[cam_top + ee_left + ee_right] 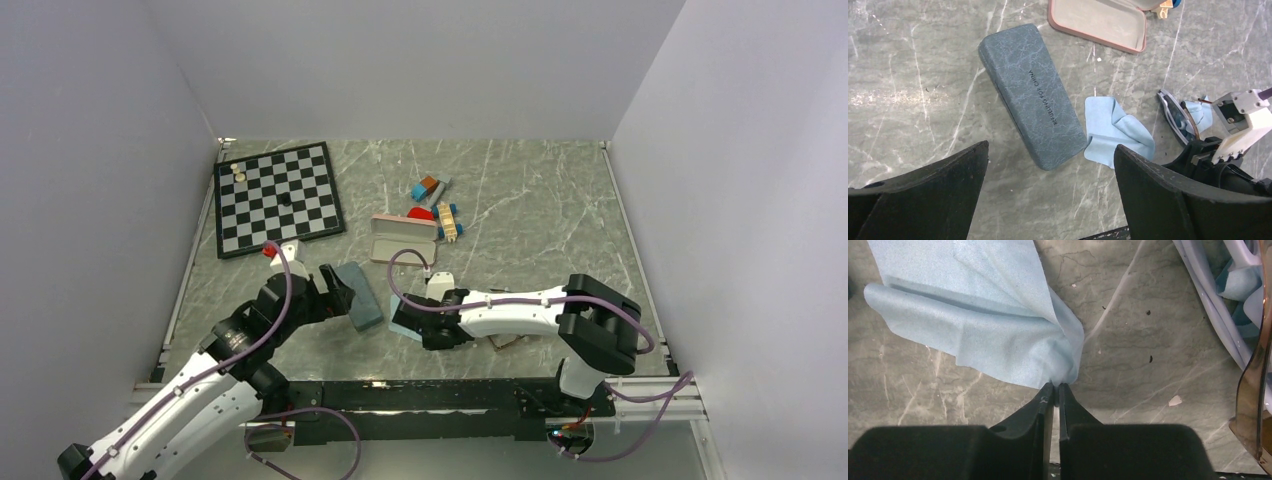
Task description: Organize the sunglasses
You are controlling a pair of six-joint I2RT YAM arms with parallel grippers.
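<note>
left pincer [1050, 150] spread, over closed slate-blue case [1033, 95] | right pincer [1058, 386] pinching edge of light blue cloth [973, 315] | pale-framed sunglasses [1173, 117] and reddish-brown pair [1250, 385] lying together on bench [913, 75], just beside right pincer | pink case [1098, 22] open, farther back

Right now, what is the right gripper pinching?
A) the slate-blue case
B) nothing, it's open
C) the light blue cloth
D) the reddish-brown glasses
C: in the right wrist view the right gripper has its fingertips pressed together on a corner of the light blue cloth, which bunches into folds right at the tips.
</note>
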